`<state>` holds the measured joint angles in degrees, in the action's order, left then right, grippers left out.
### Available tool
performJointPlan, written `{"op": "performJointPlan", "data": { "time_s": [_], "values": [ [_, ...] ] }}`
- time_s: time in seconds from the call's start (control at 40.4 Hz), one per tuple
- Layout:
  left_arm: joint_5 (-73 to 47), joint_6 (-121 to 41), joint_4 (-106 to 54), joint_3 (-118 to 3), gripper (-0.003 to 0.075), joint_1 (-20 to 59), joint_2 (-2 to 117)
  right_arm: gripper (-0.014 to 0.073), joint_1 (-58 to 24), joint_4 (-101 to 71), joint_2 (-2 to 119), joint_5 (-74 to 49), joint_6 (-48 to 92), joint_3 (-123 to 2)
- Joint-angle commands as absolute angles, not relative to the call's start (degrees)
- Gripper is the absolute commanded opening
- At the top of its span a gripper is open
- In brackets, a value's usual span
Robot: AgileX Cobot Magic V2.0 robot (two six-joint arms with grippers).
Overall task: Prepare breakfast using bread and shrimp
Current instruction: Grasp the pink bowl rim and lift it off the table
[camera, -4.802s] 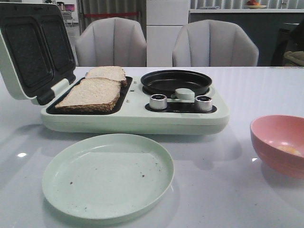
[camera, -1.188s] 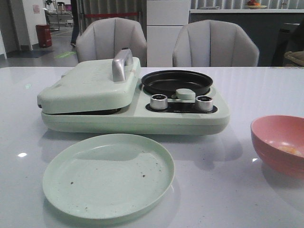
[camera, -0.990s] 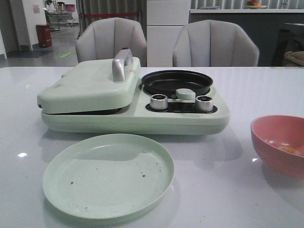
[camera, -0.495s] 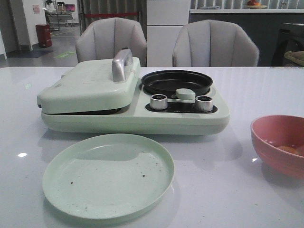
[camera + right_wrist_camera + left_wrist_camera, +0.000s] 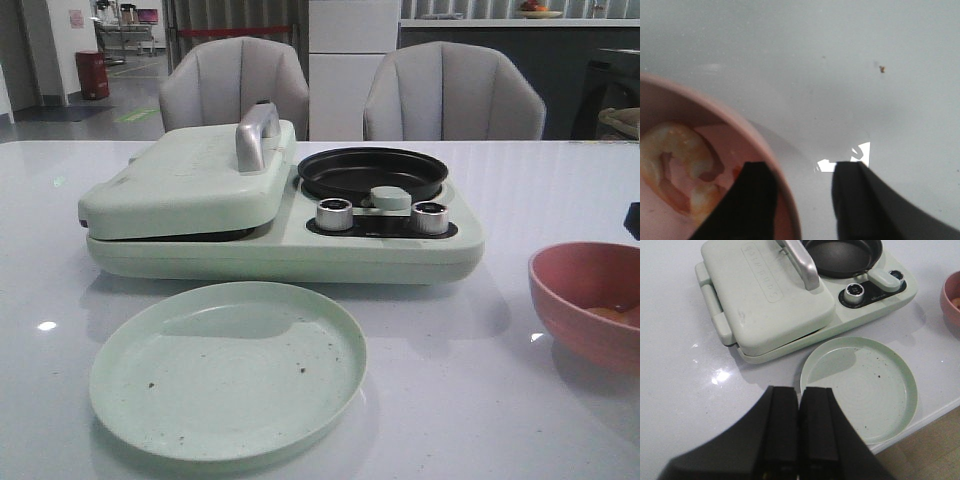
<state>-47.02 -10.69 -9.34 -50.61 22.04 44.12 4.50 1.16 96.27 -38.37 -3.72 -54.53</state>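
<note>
**A:** What does the front view show?

**B:** A mint-green breakfast maker (image 5: 270,215) sits with its sandwich lid (image 5: 190,180) shut, so the bread is hidden. Beside the lid is a small empty black frying pan (image 5: 372,172). A pale green plate (image 5: 228,368) lies nearer the camera. At the far right edge stands a pink bowl (image 5: 590,300), with a dark sliver of the right arm just above it.

**A:** And the left wrist view?

**B:** The left claw (image 5: 799,427) has its two black fingers pressed together, holding nothing. The plate (image 5: 860,385) lies just ahead of it, and the closed breakfast maker (image 5: 790,295) beyond that.

**A:** The right wrist view?

**B:** The right claw (image 5: 802,200) is spread and empty, its fingers straddling the bowl's rim (image 5: 767,160): one over the inside, one outside over the white table (image 5: 840,65). A shrimp (image 5: 680,172) lies in the bowl, beside the inner finger: curled, pale orange-pink, glossy.

**A:** Which step is this?

**B:** Probably fetching shrimp for the pan. The claw would need to shift fully inside the bowl, centre over the shrimp, then pinch gently; it looks slippery.
</note>
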Motion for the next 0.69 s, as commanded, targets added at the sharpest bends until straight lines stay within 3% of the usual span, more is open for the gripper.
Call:
{"op": "performJointPlan", "data": {
  "time_s": [0.0, 0.099, 0.297, 0.668],
  "values": [
    [-43.00, -10.12, -10.24, -52.15, 0.0099, 22.46, 43.99, 0.0229, 4.96, 0.86, 94.06, -36.43, -3.25, -56.46],
    [-43.00, -10.12, -10.24, -52.15, 0.0099, 22.46, 43.99, 0.0136, 4.96, 0.42, 94.06, -36.45, -3.25, -56.46],
    [-43.00, -10.12, -10.24, -52.15, 0.0099, 22.46, 43.99, 0.0041, 4.90, 0.00, 93.72, -38.19, -2.94, -58.26],
    [-43.10, -10.12, -10.35, -52.15, 0.0100, 22.46, 43.99, 0.0037, -2.77, 9.64, 89.82, -48.60, 1.53, -77.44]
  ]
}}
